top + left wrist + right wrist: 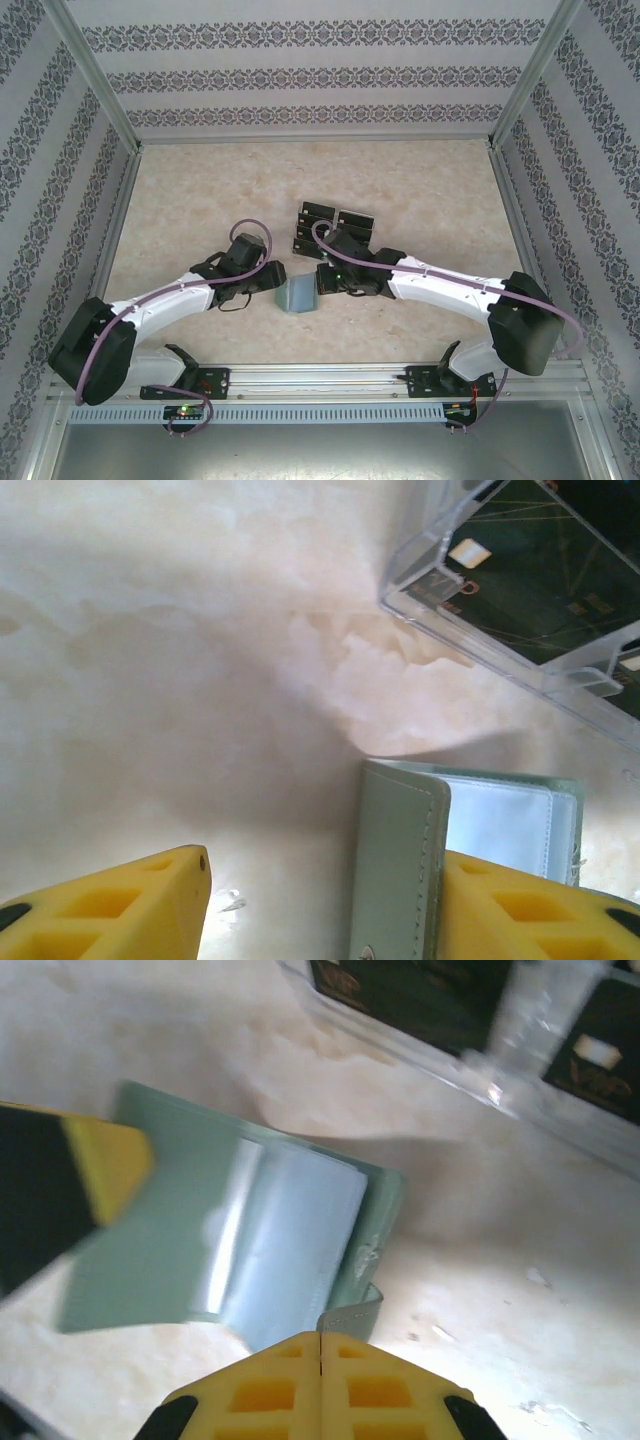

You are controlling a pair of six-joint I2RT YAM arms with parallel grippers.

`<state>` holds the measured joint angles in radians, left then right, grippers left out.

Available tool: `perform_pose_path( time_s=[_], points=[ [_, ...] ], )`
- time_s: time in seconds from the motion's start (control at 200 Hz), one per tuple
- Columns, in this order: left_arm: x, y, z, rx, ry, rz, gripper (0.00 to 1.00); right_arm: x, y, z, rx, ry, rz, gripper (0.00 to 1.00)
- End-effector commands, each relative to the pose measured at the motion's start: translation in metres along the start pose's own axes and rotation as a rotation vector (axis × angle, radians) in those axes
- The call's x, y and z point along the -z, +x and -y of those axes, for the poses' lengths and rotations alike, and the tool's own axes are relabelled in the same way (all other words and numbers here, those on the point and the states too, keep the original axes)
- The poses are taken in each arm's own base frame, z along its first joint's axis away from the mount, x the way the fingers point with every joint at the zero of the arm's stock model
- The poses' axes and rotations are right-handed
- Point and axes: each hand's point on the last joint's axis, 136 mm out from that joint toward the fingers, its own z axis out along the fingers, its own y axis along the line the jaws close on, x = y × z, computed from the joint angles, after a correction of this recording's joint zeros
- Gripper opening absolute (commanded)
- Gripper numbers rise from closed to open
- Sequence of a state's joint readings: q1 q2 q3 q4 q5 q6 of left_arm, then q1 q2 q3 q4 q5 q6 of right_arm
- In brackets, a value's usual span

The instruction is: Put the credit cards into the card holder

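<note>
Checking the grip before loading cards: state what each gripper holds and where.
Right fingers are shut, apparently on the tab of the holder. Left fingers straddle its cover with a gap: no grip.

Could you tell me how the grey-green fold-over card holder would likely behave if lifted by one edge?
The grey-green card holder probably flops open: its stitched cover stands apart from the clear inner sleeves. Those glossy sleeves look slippery. Thin and light-looking, it should slide rather than tip.
</note>
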<state>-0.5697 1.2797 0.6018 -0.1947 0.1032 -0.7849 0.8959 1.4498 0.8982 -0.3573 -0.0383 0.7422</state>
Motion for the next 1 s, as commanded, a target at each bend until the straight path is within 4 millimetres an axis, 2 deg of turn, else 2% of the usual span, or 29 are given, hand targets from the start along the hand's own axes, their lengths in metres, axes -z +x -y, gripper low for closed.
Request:
perform_pose_path(
  time_s=[0.0, 0.065, 0.17, 0.245, 0.345, 0.5, 0.644, 0.794, 0.889, 0.994],
  points=[
    [-0.001, 0.015, -0.024, -0.025, -0.101, -0.028, 0.57, -0.01, 0.006, 0.021, -0.04, 0.055, 0.008, 0.0],
    [-0.003, 0.019, -0.029, -0.024, -0.122, -0.045, 0.56, -0.017, 0.01, 0.029, -0.046, 0.08, -0.001, 0.0],
    [-0.006, 0.026, -0.038, -0.018, -0.152, -0.063, 0.55, -0.027, 0.017, 0.042, -0.049, 0.123, -0.015, 0.13],
    [-0.007, 0.03, -0.043, -0.012, -0.167, -0.07, 0.53, -0.032, 0.02, 0.049, -0.051, 0.147, -0.024, 0.17],
    [-0.006, 0.032, -0.049, -0.002, -0.181, -0.066, 0.52, -0.034, 0.022, 0.058, -0.056, 0.179, -0.031, 0.21],
    [-0.007, 0.038, -0.052, 0.011, -0.18, -0.075, 0.48, -0.028, 0.02, 0.066, -0.074, 0.202, -0.031, 0.37],
    [-0.009, 0.039, -0.047, 0.025, -0.14, -0.076, 0.45, -0.006, 0.013, 0.049, -0.089, 0.134, 0.003, 0.45],
    [-0.007, 0.038, -0.041, 0.033, -0.111, -0.071, 0.45, 0.016, 0.008, 0.022, -0.072, 0.058, 0.038, 0.5],
    [-0.005, 0.038, -0.039, 0.033, -0.102, -0.068, 0.44, 0.015, 0.009, 0.001, -0.061, 0.002, 0.023, 0.54],
    [-0.006, 0.039, -0.039, 0.037, -0.099, -0.072, 0.44, 0.002, 0.011, -0.019, -0.052, -0.044, -0.014, 0.56]
  ],
)
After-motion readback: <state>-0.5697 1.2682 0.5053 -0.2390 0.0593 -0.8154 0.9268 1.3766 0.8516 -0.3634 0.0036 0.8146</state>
